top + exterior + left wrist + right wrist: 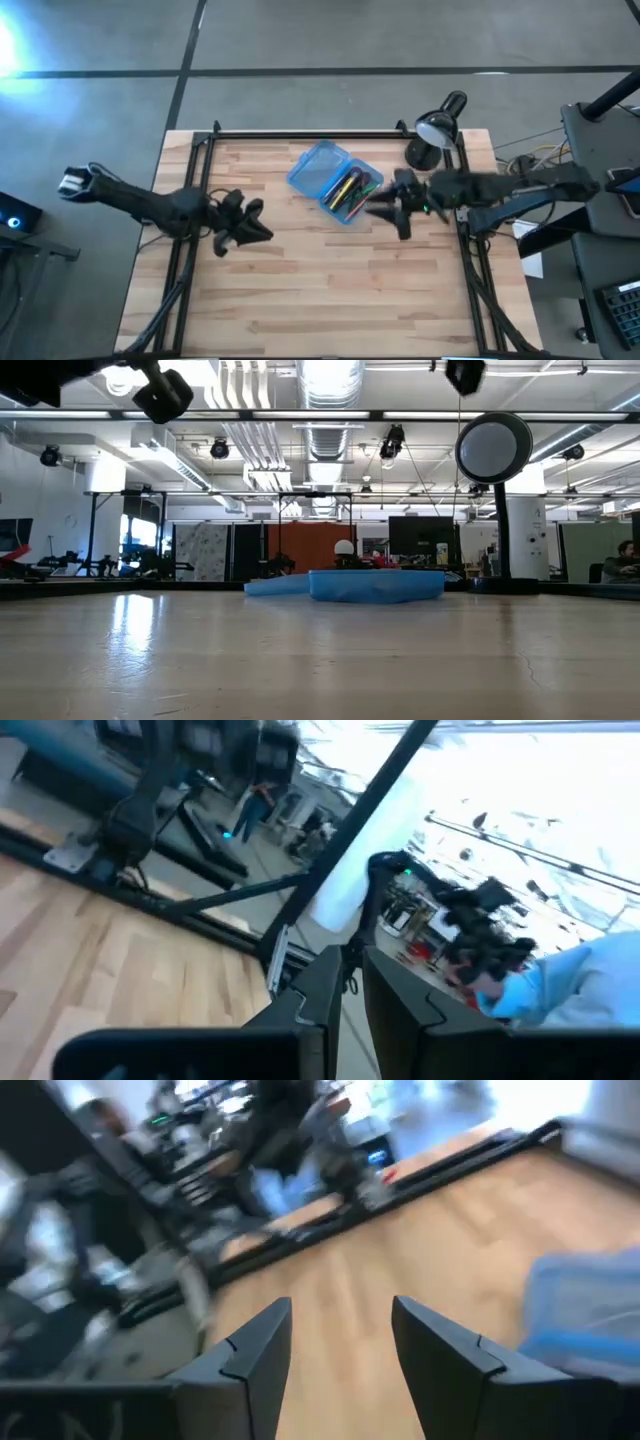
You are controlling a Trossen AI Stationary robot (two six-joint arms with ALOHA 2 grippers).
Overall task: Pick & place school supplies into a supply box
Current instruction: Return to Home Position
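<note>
Surface: pale wood-plank table (330,290) with a dark frame, on a grey floor. The low view shows an open hall with ceiling ducts and strip lights behind it.

Box (312,165): translucent blue, hinged open, both halves lying flat. It sits askew at the far middle of the table.

Pens (350,190): a mixed bundle of green, yellow, red and dark colours. All lie together in the half of the box nearer the right arm.

Right gripper (380,207): just beside the filled half of the box and above the table. Its fingers are partly open and hold nothing. Its wrist view shows the same gap (340,1310) over bare wood, with the box (585,1310) off to one side.

Left gripper (258,222): well apart from the box, over the left of the table. Its wrist view (352,955) shows the fingers drawn almost together with only a thin slit between them and nothing in it.

Lamp (438,128): black, at the far right corner, beyond the right gripper.

View differences:
- The high view alone shows the pens.
- The low view shows the box (375,585) only as low blue walls, its contents hidden.
- The low view shows the lamp (494,448) as a round head facing the camera.
- The low view shows a seated person (625,560) at the room's edge.
</note>
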